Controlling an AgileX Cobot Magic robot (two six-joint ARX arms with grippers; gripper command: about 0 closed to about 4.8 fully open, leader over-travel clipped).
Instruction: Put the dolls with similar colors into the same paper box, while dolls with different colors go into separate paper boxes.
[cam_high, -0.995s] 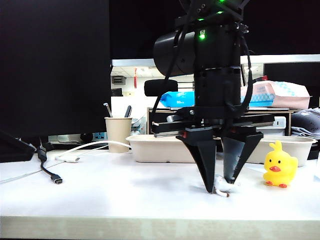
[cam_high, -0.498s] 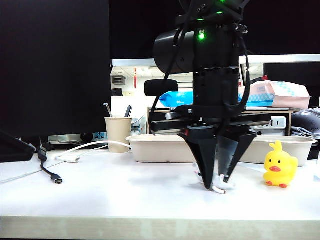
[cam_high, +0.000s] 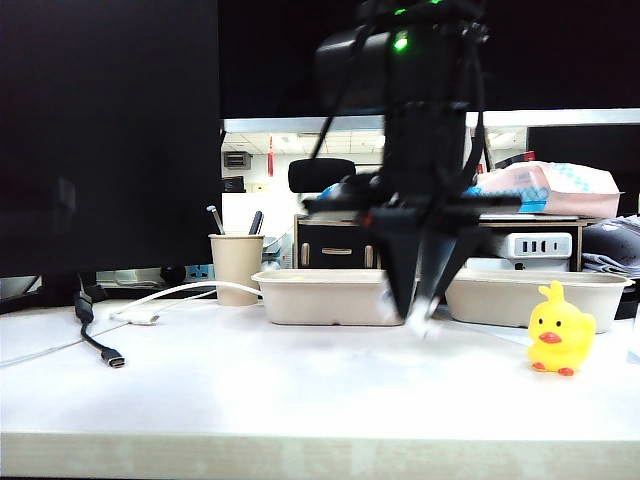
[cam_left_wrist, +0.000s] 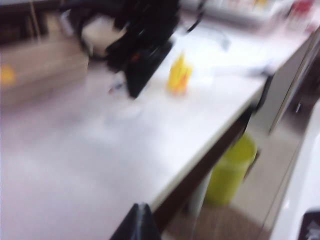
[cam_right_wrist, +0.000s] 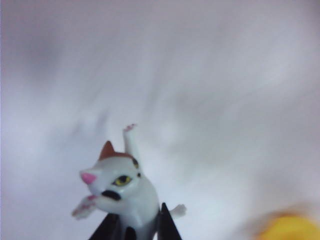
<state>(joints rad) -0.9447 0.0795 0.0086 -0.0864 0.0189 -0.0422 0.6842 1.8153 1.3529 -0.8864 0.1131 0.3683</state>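
So the right pincer (cam_right_wrist: 136, 231) is clenched on the white cat doll (cam_right_wrist: 121, 191), which hangs clear of the white tabletop (cam_high: 250, 390) in front of the gap between the two paper boxes, left one (cam_high: 320, 296) and right one (cam_high: 520, 296). A yellow duck (cam_high: 556, 328) stands on the tabletop near the right box. The left pincer (cam_left_wrist: 137, 224) shows only one dark tip over the tabletop's edge, and it's clenched on nothing. A paper cup (cam_high: 236, 268) of pens sits left of the boxes.
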